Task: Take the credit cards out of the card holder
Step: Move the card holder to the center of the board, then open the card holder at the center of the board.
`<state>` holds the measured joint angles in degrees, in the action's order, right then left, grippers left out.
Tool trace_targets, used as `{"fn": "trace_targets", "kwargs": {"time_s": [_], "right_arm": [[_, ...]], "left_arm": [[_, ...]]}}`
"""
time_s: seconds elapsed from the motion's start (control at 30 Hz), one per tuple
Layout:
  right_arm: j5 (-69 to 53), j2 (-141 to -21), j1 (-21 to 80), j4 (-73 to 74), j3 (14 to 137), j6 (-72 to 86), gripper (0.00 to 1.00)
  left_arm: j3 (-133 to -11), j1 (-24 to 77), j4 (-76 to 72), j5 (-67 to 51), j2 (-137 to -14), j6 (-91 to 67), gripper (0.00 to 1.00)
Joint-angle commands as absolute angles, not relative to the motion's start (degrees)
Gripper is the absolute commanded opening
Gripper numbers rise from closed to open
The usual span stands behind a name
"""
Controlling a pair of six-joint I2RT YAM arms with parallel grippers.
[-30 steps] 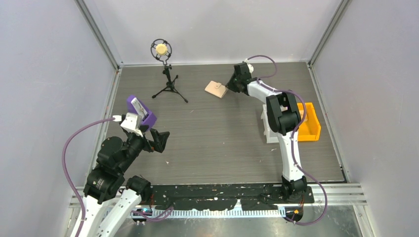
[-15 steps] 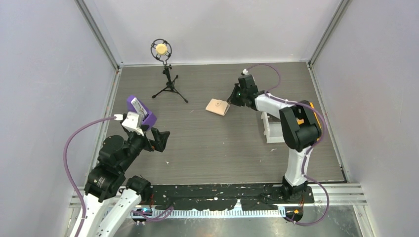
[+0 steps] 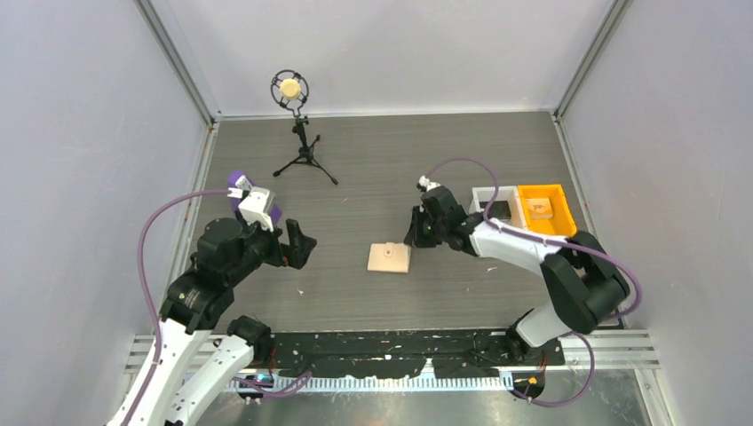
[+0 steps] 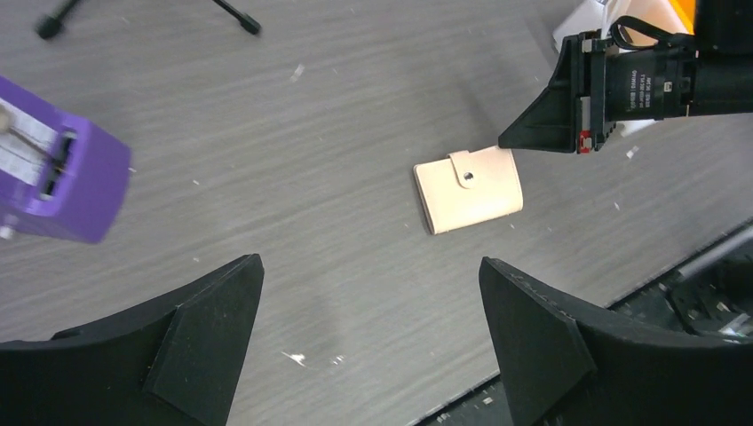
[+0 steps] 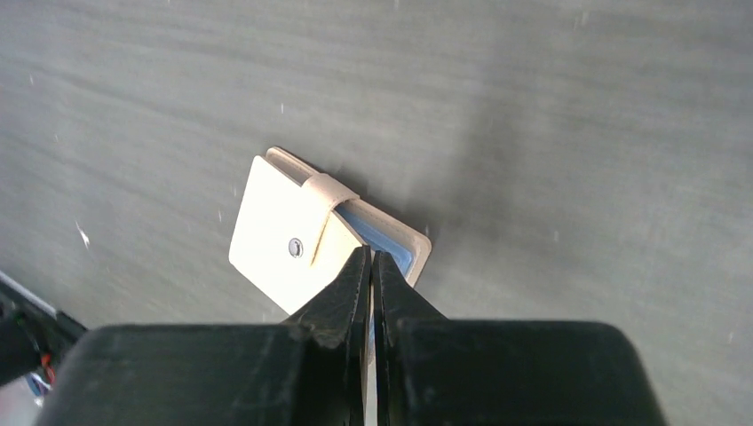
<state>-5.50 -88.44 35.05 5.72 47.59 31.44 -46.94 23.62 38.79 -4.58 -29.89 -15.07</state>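
**Closed wallet at mid-counter, right pincer on its corner**

Top view: the wallet (image 3: 390, 257) is held slightly above the counter (image 3: 355, 186), just left of the right pincer (image 3: 414, 238), which meets its far right corner. The left pincer (image 3: 297, 246) hangs well apart to the left, so the right arm is nearer. The purple stand (image 3: 235, 182), mic stand (image 3: 302, 146) and bin (image 3: 561, 217) sit well away, leaving open room around the wallet.
Left wrist: the left pincer is spread wide, with the wallet ahead. Its long axis runs toward the right pincer, and its tab is snapped shut.
Right wrist: the right pincer is pressed together on the wallet's corner and seems to pinch its edge. Pale blue lining shows there, but no cards are visible. The counter is smooth wood-grain.
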Motion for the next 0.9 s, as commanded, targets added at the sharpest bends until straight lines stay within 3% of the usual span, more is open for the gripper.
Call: {"fn": "trace_targets", "kwargs": {"time_s": [0.0, 0.07, 0.2, 0.33, 0.53, 0.87], "right_arm": [[-3.0, -78.65, 37.32, 8.57, 42.02, 32.65, 0.05], [-2.52, -74.79, 38.4, 8.67, 37.97, 34.04, 0.07], [-0.42, -68.74, 39.49, 12.31, 34.74, 34.05, 0.28], [4.3, -64.29, 40.55, 17.36, 37.61, 30.33, 0.38], [5.96, -61.59, 47.7, 17.08, 40.31, 21.99, 0.4], [5.94, -72.14, 54.11, 13.03, 44.03, 17.53, 0.46]], "left_arm": [[-49.4, 23.82, 41.8, -13.13, -33.47, -20.09, 0.94], [-48.2, 23.86, 40.93, -15.09, -33.45, -21.31, 0.94], [-45.23, 23.83, 40.66, -13.35, -32.07, -20.77, 0.94], [-43.17, 23.82, 40.56, -10.27, -29.61, -19.96, 0.96], [-42.88, 23.82, 40.74, -9.53, -26.63, -20.12, 0.97], [-41.64, 23.86, 41.64, -6.83, -21.69, -20.55, 0.98]]}}
